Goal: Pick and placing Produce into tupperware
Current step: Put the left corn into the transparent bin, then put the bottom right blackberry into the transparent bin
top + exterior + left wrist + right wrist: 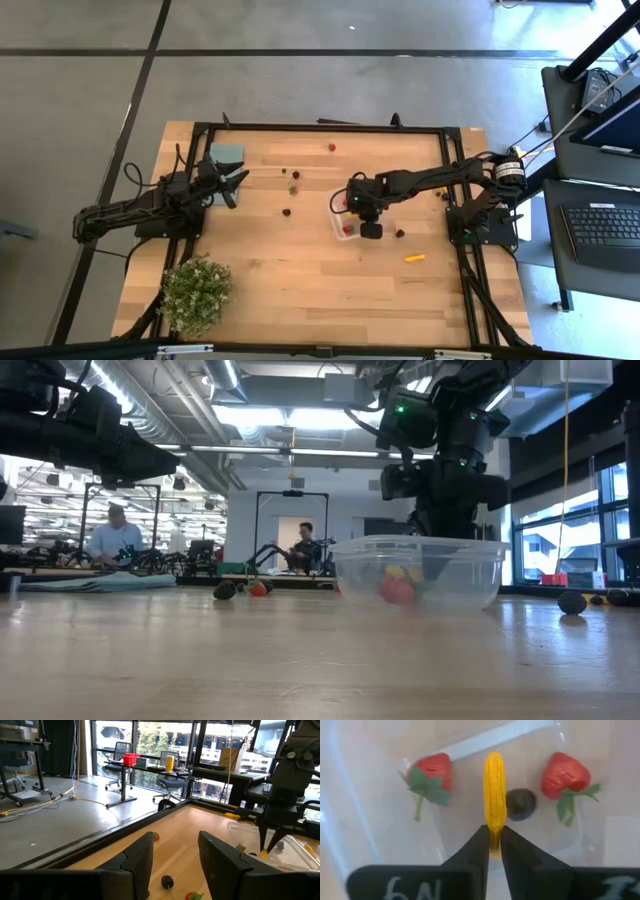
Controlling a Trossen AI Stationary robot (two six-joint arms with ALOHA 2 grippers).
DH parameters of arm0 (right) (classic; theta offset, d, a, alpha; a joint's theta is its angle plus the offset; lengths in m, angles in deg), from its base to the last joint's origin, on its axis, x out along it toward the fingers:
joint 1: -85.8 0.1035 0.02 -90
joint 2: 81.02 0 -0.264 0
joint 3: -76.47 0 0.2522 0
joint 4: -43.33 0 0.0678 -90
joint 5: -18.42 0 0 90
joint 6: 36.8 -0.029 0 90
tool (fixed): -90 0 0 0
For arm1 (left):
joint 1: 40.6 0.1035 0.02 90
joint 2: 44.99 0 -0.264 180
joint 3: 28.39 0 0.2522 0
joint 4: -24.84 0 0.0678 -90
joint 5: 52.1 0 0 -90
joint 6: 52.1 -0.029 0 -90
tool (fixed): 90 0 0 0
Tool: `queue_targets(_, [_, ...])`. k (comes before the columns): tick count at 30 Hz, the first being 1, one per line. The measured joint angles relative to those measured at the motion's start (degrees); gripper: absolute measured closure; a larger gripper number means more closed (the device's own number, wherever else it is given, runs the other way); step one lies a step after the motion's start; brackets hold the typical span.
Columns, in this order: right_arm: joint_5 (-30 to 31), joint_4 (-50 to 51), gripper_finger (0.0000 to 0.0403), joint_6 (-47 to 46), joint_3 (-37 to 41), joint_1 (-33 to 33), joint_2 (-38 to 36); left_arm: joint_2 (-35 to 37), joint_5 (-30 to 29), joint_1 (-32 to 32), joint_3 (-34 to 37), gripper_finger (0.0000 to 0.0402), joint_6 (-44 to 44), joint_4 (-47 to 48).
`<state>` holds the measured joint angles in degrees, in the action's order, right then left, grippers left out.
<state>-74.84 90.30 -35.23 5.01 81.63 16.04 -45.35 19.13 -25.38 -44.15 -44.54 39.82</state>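
The clear square tupperware sits mid-table, right of centre. In the right wrist view it holds two red strawberries and a dark round piece. My right gripper hangs over it, shut on a yellow elongated piece. My left gripper is open near the table's left side, touching nothing. Loose produce lies on the wood: a red piece, dark bits and an orange piece. My right gripper pinches the yellow piece by one end between its two fingertips, coming from above and pointing down. The piece runs on in line with the fingers and hangs below them inside the tupperware's outline. I cannot tell whether its free end touches the container's floor.
A flat teal rectangle lies beside my left gripper at the far left. A bushy potted plant stands at the near left corner. A black frame rail borders the table. People sit at desks in the room beyond.
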Motion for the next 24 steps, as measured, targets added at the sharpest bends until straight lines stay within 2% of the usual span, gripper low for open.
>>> queue_targets(6, [-2.9,-1.8,0.0296,0.0,-0.1,0.0,0.0,0.0,0.0,0.0,0.0,0.0253,0.0,0.0])
queue_targets(13, [2.2,5.7,0.0241,-2.2,-7.1,-0.7,-1.4,0.0,0.0,0.0,0.0,0.0253,0.0,0.0])
queue_targets(18, [2.1,9.1,0.0229,-6.3,-12.5,-2.3,-6.3,0.0,0.0,0.0,0.0,0.0253,0.0,0.0])
queue_targets(24, [2.3,16.6,0.0228,-10.5,-13.2,-4.0,-15.8,0.0,0.0,0.0,0.0,0.0253,0.0,0.0])
